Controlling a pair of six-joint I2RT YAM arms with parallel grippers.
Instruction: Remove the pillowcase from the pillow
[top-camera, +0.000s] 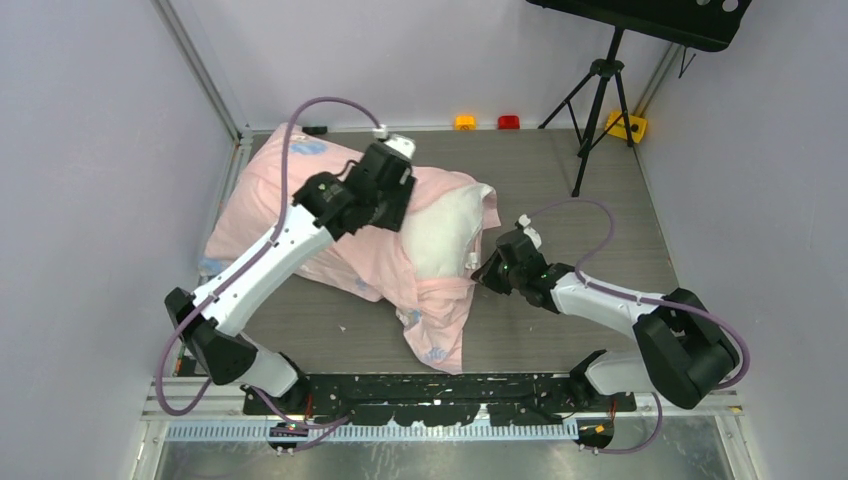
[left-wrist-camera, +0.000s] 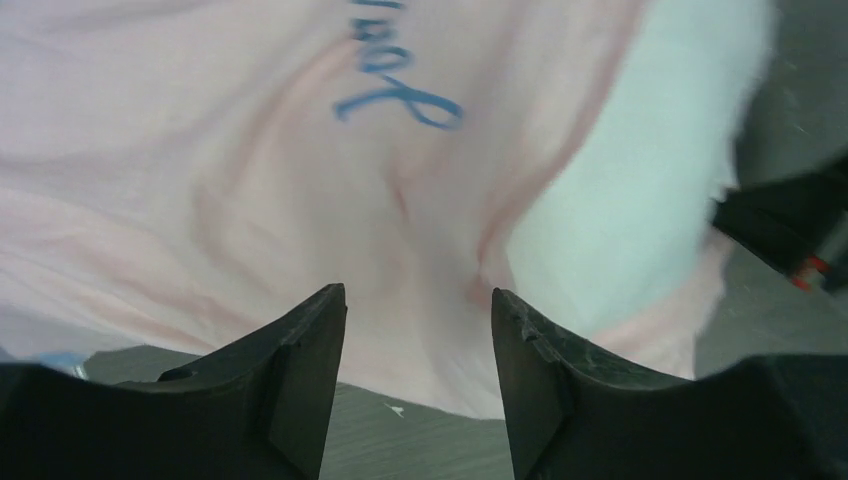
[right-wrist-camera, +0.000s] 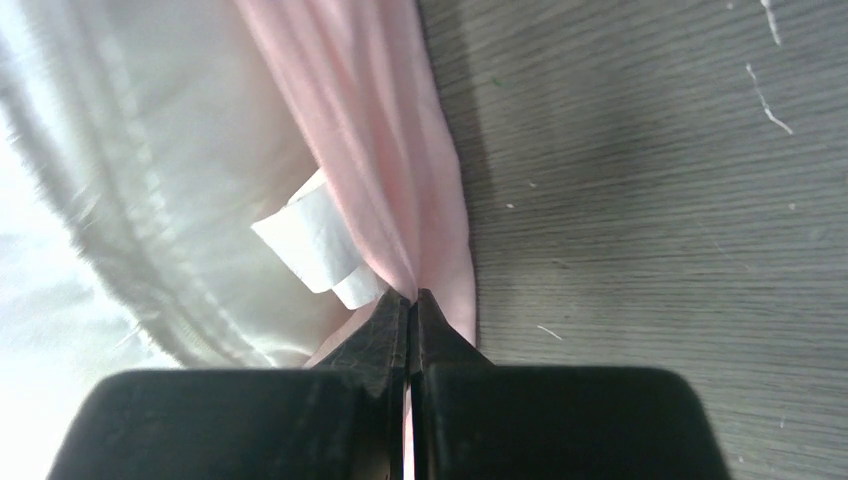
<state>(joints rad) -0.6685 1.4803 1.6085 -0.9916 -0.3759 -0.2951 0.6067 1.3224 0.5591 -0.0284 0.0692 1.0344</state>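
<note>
Two white and black arms meet at the plump white stuffed pillow (top-camera: 440, 232), which lies on the grey wood-grain worktop (top-camera: 570, 200) and is mostly covered by the wrinkled pale pink cloth pillowcase (top-camera: 265, 200) with blue writing. Only the pillow's right end is bare; the cover's opening is bunched around it and trails off the pillow's near side. The right fingers (right-wrist-camera: 392, 335) are clenched on a fold of the pink cloth at the pillow's near right edge, just beside a small white tag (right-wrist-camera: 310, 245). The left fingers (left-wrist-camera: 305, 345) are spread apart, gripping nothing, over the covered part just left of the bare end.
</note>
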